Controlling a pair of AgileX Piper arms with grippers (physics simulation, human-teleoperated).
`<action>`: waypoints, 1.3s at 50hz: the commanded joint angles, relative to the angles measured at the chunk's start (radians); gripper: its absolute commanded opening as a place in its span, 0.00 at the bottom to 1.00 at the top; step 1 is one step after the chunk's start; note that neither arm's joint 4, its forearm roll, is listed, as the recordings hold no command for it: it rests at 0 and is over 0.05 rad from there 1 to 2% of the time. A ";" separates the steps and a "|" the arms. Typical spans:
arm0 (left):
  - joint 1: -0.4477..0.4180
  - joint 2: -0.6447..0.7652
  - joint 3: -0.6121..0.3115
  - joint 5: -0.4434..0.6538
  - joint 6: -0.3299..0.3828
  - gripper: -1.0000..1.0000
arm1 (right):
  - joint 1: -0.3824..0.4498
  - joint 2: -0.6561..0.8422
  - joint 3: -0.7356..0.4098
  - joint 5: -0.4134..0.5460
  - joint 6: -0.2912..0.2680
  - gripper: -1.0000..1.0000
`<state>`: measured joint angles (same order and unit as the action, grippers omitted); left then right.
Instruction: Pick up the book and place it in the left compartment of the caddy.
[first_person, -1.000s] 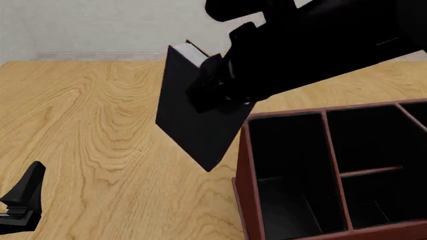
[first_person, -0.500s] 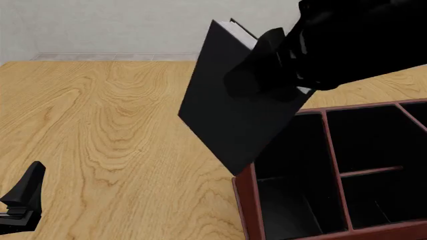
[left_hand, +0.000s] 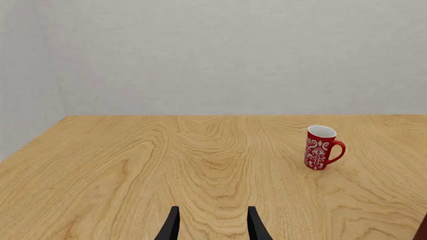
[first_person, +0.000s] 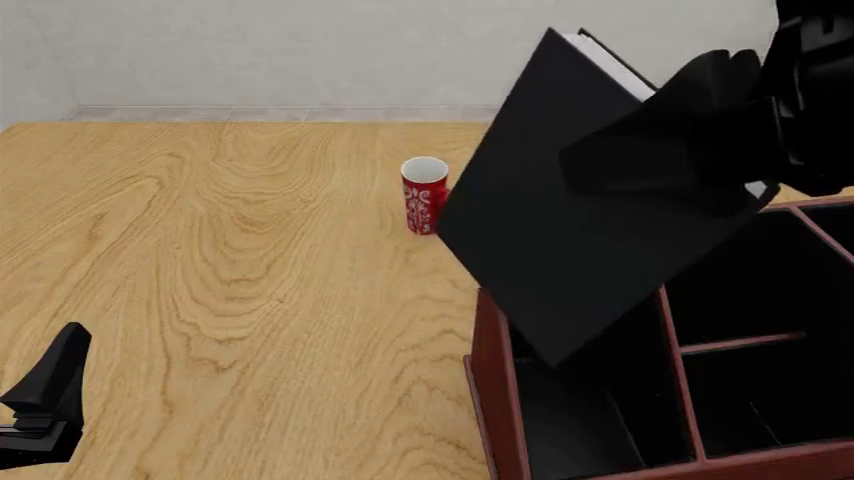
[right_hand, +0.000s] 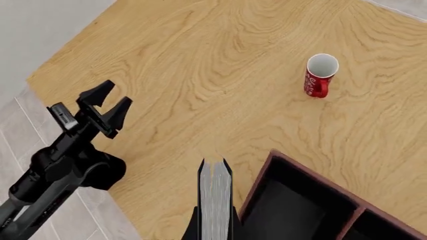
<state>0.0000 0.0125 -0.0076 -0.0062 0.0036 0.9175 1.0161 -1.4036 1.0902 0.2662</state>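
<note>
A bare simulated room: wooden table (first_person: 200, 250), plain white wall (left_hand: 213, 55), tiled floor (right_hand: 40, 110).

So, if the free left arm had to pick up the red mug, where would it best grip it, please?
Probably across the body of the mug, coming in level from the arms' side with the left gripper. The mug stands upright on the table, with its handle to one side, so the jaws could close on the round wall clear of it.
</note>
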 joint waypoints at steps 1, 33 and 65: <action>0.000 -0.003 0.005 -0.001 -0.001 1.00 | -0.030 -0.079 0.052 0.003 0.035 0.00; 0.000 -0.003 0.005 -0.001 -0.001 1.00 | -0.128 -0.222 0.127 0.069 0.043 0.00; 0.000 -0.003 0.005 -0.001 -0.001 1.00 | -0.277 -0.259 0.168 0.108 -0.032 0.00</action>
<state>0.0000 0.0125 -0.0076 -0.0062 0.0036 0.6881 0.7851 -1.2434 1.1891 0.2314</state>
